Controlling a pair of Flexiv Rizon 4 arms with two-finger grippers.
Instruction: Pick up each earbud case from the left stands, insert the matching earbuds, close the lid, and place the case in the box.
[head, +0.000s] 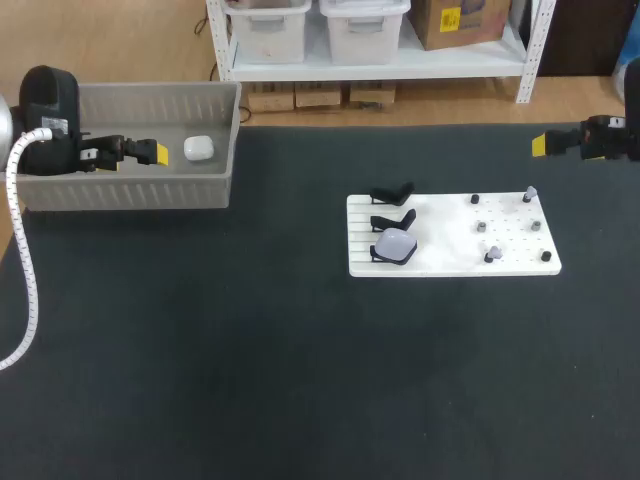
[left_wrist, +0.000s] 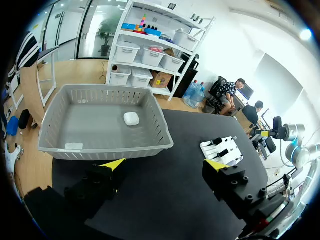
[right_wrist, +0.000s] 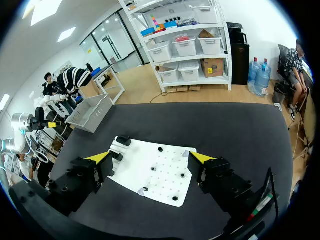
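Case (head: 198, 148) in box (head: 130, 190) (near wall).

Bright even light, faint soft shadows (glare overhead)

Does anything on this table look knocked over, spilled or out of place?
Nothing looks spilled or tipped. One small oddity: two black stands are empty, yet the grey box holds only one case.
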